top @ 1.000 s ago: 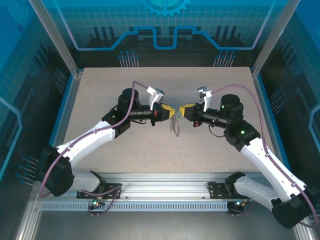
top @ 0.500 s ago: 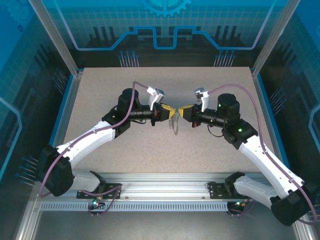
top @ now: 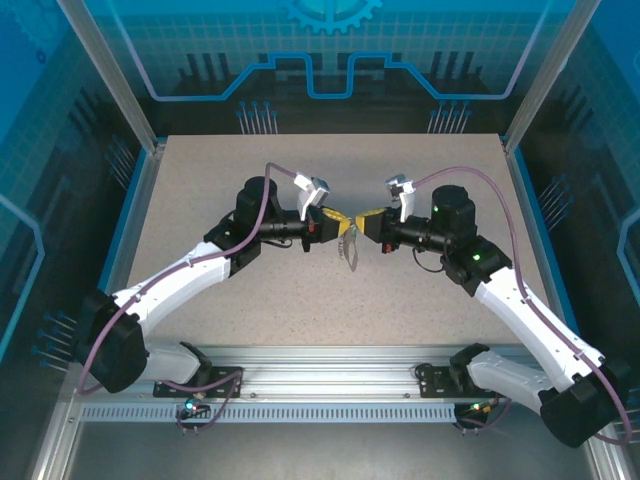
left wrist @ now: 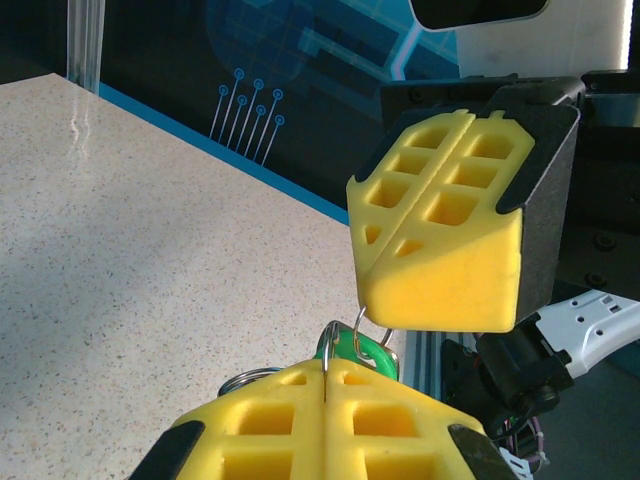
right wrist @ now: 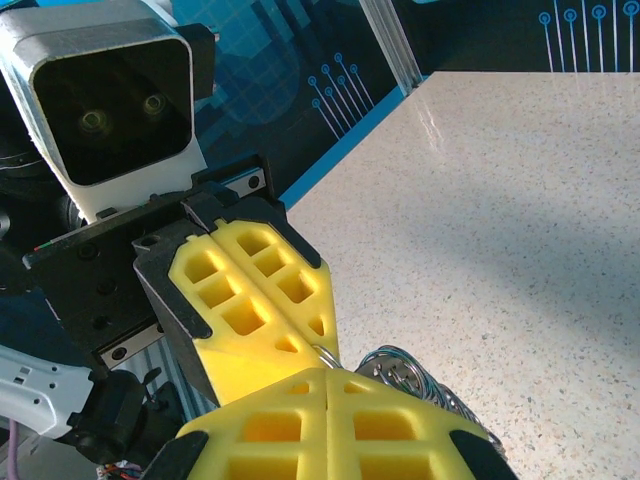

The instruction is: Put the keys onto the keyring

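above the middle of the table (top: 200, 190), the left gripper (top: 341, 224) and the right gripper (top: 364, 217) meet tip to tip, both with pads pressed together. the left one pinches a thin wire ring (left wrist: 357, 320) that reaches the right one's seam. the green key (left wrist: 370, 350) and the keyring (top: 350, 256) hang just under the tips.
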Available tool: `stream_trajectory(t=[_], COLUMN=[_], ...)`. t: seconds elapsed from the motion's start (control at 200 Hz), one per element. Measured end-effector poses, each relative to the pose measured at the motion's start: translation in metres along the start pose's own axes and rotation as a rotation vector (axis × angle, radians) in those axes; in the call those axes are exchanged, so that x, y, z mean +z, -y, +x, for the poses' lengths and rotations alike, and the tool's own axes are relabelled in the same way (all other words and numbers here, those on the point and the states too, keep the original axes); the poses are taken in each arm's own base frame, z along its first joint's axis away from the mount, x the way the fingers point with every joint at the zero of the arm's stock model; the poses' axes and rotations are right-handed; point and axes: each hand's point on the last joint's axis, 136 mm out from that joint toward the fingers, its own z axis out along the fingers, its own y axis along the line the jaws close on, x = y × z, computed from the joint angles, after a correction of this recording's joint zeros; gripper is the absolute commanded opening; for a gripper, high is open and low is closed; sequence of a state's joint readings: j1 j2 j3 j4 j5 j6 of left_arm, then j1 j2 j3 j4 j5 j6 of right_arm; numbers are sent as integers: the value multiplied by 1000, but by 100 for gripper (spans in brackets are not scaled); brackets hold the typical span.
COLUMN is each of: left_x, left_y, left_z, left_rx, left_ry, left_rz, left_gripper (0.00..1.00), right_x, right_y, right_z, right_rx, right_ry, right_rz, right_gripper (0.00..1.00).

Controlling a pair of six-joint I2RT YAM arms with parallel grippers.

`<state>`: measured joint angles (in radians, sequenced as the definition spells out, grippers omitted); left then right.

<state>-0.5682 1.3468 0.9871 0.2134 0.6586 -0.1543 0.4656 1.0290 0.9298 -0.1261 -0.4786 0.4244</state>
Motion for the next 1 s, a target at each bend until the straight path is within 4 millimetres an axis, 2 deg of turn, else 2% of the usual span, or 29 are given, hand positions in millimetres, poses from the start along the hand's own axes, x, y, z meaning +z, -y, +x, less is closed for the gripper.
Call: stream_trajectory(t=[0.35, 1.0], left_x=[1, 2], left_y=[2, 2], left_z=[1, 2], left_rx=[1, -5], left_ry=[-3, -8], left_rz=[6, 4], left_gripper=[0, 0], right_x=[2, 6], right_y=[-1, 4], right_z=[-8, -6], right_rx=[-14, -5], right_ry=[21, 11], right_rz=[-8, 5], right_gripper=[0, 0])
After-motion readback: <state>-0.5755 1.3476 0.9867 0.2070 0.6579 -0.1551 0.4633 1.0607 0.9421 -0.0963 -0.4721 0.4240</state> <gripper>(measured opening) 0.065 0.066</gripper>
